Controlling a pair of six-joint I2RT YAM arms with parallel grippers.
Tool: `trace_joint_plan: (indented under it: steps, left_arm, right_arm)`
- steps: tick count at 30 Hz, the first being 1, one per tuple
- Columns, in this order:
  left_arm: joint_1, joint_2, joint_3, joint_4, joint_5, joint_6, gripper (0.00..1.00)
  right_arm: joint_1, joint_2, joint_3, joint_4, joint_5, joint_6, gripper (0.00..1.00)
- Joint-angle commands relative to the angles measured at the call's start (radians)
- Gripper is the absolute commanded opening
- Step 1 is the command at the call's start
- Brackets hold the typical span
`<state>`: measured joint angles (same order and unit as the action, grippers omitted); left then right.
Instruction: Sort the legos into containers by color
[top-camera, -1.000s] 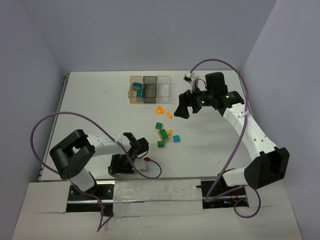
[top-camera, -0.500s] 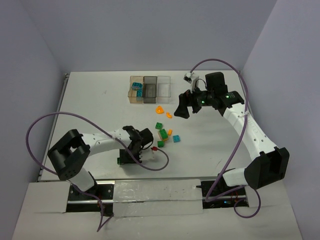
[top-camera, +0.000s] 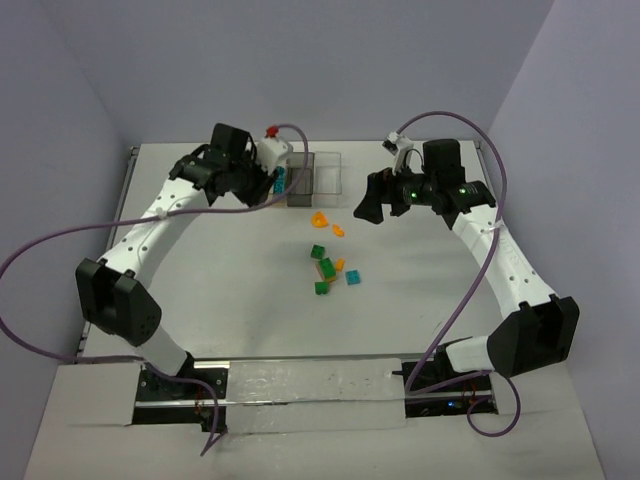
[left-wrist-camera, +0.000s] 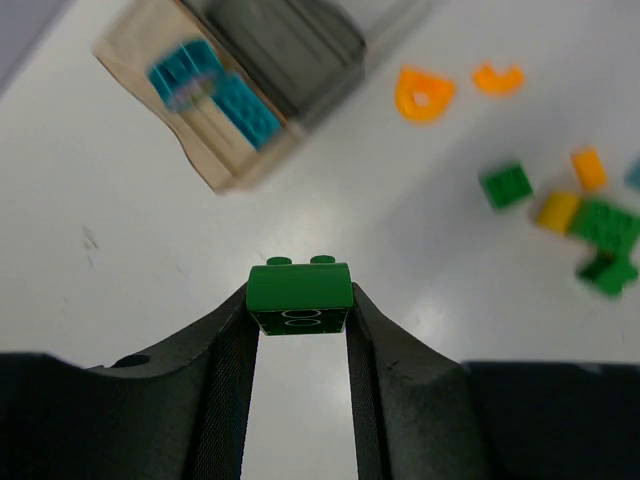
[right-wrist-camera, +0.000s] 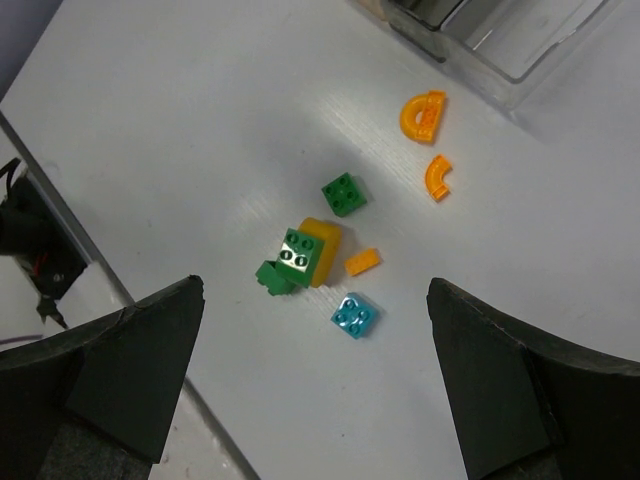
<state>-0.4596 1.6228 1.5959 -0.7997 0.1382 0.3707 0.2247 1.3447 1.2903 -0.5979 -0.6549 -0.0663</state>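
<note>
Left arm has swung from the near-left part of the worktop (top-camera: 200, 260) to the far edge since the earlier frame; the right arm has barely shifted.

Left gripper (left-wrist-camera: 300, 305): jaws clamped on one green brick (left-wrist-camera: 300, 287), studs away from the camera, gripped on its two side faces. It is held above bare worktop just on the near side of the orange-brown box (left-wrist-camera: 228, 160), not touching it. It is well above the surface.

Containers: three boxes in a row at the far edge, about centre. The orange-brown box holds teal bricks (left-wrist-camera: 215, 85). The grey box (top-camera: 300, 183) and the clear box (top-camera: 328, 172) adjoin it to the right; both look empty.

Right gripper (right-wrist-camera: 315, 290): fingers wide apart, nothing between them, above the worktop right of centre.

Loose legos, mid-worktop: two orange arch pieces (right-wrist-camera: 423, 115), nearest the boxes; a single green brick (right-wrist-camera: 343, 194); a green-and-yellow cluster (right-wrist-camera: 300, 258) touching; a small orange piece (right-wrist-camera: 362, 262) beside it; one teal brick (right-wrist-camera: 354, 315).
</note>
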Motion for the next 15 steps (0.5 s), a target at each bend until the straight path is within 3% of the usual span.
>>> trace_joint_plan:
  steps: [1, 4, 8, 11, 15]
  left_arm:
    - [0.043, 0.117, 0.121, 0.273, 0.077, -0.189, 0.0]
    - [0.049, 0.227, 0.218, 0.392, 0.082, -0.271, 0.0]
    - [0.055, 0.379, 0.366, 0.413, 0.047, -0.381, 0.0]
    - [0.058, 0.445, 0.38, 0.49, -0.054, -0.459, 0.0]
    - [0.057, 0.494, 0.409, 0.525, -0.08, -0.475, 0.0]
  right_arm:
    - [-0.007, 0.002, 0.027, 0.073, 0.048, 0.049, 1.0]
    - [-0.008, 0.002, 0.022, 0.073, 0.067, 0.053, 1.0]
    - [-0.008, -0.002, 0.017, 0.067, 0.089, 0.042, 1.0]
    - [-0.008, 0.001, 0.011, 0.067, 0.093, 0.036, 1.0]
    - [-0.008, 0.013, 0.001, 0.073, 0.087, 0.031, 1.0]
